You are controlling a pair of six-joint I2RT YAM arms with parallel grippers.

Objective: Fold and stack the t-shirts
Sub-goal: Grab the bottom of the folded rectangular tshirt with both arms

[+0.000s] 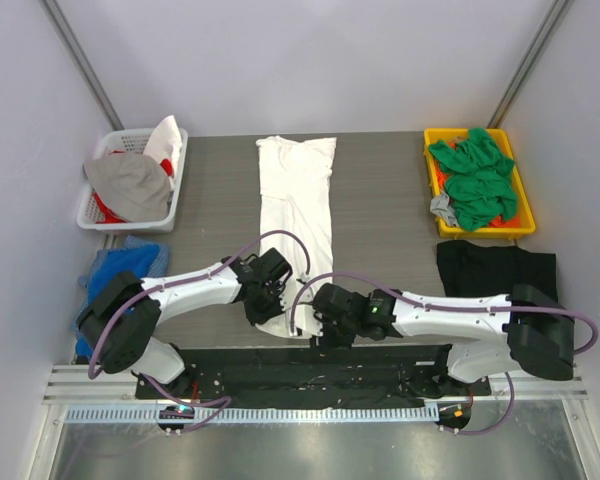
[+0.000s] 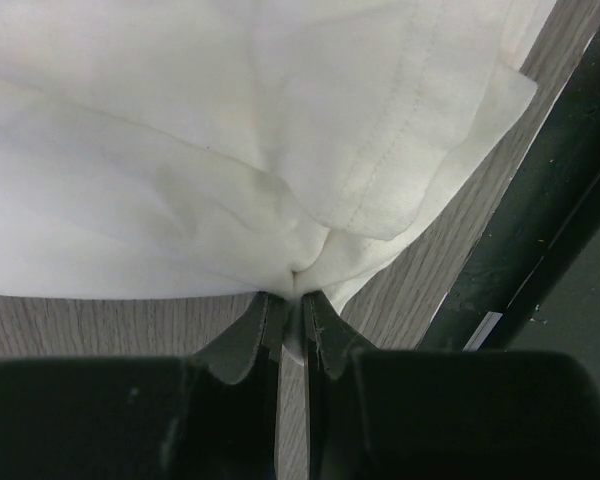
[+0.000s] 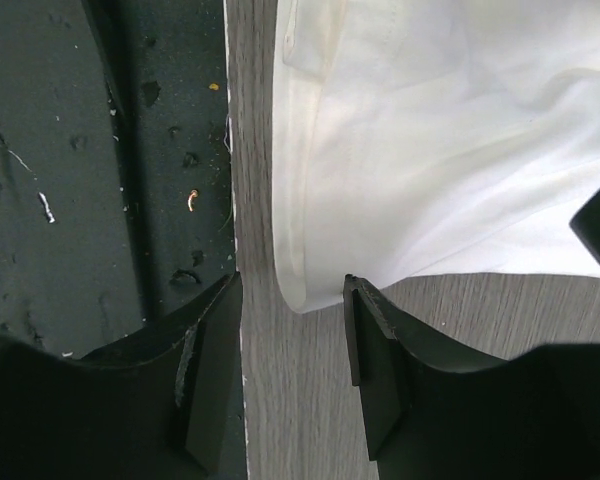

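Observation:
A white t-shirt [image 1: 295,190] lies in a long folded strip down the middle of the table, its near end between the two arms. My left gripper [image 1: 264,314] is shut on that near hem; in the left wrist view the cloth [image 2: 230,150] bunches into the closed gripper [image 2: 295,300]. My right gripper [image 1: 320,326] stands open at the shirt's other near corner. In the right wrist view the rounded fold [image 3: 450,130] lies just ahead of the gripper [image 3: 292,295], nothing between the fingers. A black t-shirt [image 1: 495,270] lies folded at the right. Green t-shirts [image 1: 472,180] fill a yellow bin [image 1: 430,136].
A white basket [image 1: 130,222] with grey and red-white cloth stands at the back left. Blue cloth [image 1: 120,265] lies below it by the left arm. A black mat [image 1: 320,365] runs along the table's near edge, close behind both grippers.

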